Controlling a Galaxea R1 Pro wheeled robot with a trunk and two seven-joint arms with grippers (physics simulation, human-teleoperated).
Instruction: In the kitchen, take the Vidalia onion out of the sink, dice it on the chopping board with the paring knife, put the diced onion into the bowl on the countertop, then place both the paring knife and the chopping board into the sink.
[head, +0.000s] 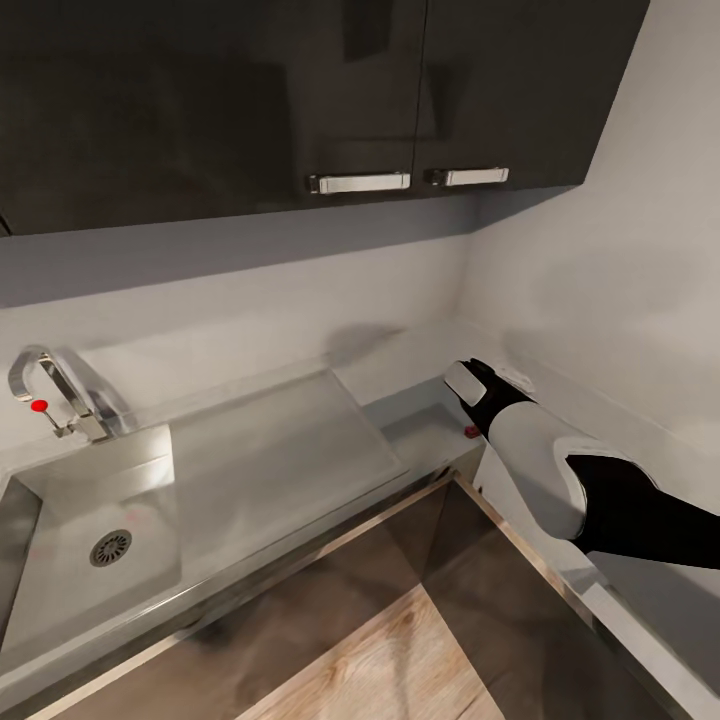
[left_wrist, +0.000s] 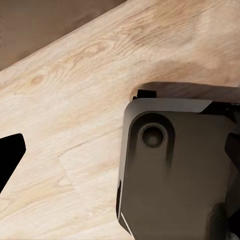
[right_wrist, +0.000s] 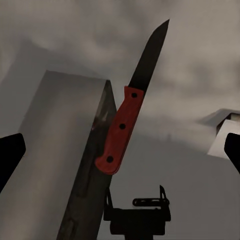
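Right wrist view: knife (right_wrist: 122, 127) lies on the grey counter (right_wrist: 190, 165) beside the drainboard edge, between the spread fingers of the released right hand (right_wrist: 120, 150). Light, stiff, thin; best pinched across the red handle. Left hand (left_wrist: 120, 155) hangs over floor, state unclear.
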